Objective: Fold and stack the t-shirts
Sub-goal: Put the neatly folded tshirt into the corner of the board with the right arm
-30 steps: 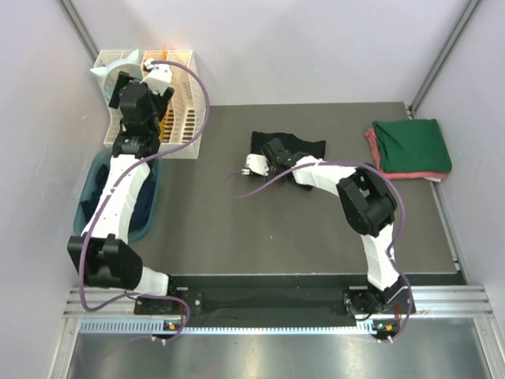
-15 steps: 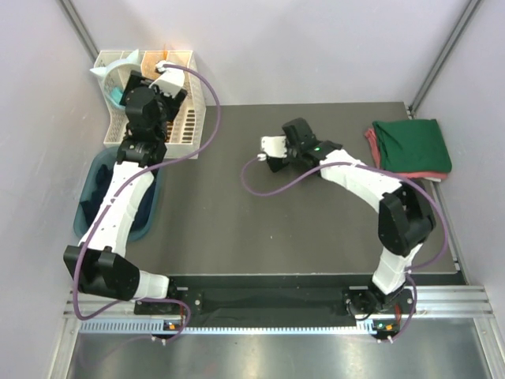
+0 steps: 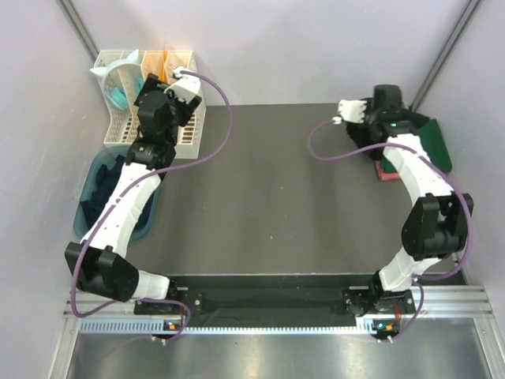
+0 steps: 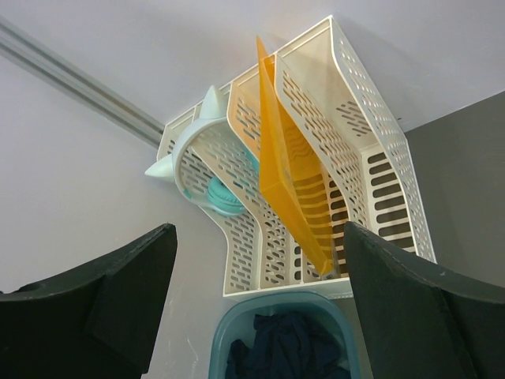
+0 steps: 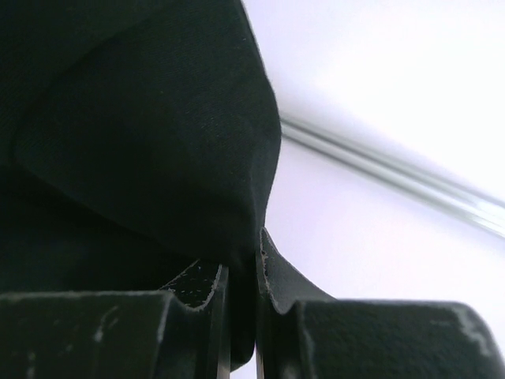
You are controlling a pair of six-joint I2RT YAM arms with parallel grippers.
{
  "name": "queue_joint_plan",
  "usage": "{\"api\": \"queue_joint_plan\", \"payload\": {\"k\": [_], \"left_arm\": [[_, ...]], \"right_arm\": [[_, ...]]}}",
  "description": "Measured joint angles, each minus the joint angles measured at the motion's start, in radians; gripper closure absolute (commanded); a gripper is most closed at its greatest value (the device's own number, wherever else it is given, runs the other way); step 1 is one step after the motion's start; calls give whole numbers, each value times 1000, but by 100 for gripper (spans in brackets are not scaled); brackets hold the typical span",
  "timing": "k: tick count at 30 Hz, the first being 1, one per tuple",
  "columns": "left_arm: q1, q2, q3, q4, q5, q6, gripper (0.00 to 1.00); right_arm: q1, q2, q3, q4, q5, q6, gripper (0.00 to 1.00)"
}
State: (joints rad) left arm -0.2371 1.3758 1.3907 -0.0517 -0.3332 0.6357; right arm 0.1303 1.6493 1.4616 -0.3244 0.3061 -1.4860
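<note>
I've swung my right claw (image 5: 243,316), clenched on the soft black cloth t-shirt (image 5: 142,158), off the bench (image 3: 260,197) to the dark green folded t-shirt (image 3: 438,146); stacking's next.

**Colours on and around the worktop**

The worktop (image 3: 260,205) is plain dark grey. The black t-shirt (image 5: 142,158) is plain cloth. At the upper right are a dark green t-shirt (image 3: 438,146) and a pinkish-red t-shirt (image 3: 387,171). The rack (image 4: 371,142) is creamy white with rows of slots. The sheet (image 4: 288,181) is bright orange. The tub (image 4: 233,324) is teal-blue.
</note>
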Motion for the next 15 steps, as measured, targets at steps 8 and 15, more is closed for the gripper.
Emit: {"api": "queue_joint_plan", "payload": {"k": [8, 15], "left_arm": [[-29, 11, 0, 18, -1, 19, 9], [-48, 17, -3, 44, -5, 41, 9]], "right_arm": [[-116, 48, 163, 85, -92, -63, 100], [-97, 115, 142, 394, -109, -79, 100]]}}
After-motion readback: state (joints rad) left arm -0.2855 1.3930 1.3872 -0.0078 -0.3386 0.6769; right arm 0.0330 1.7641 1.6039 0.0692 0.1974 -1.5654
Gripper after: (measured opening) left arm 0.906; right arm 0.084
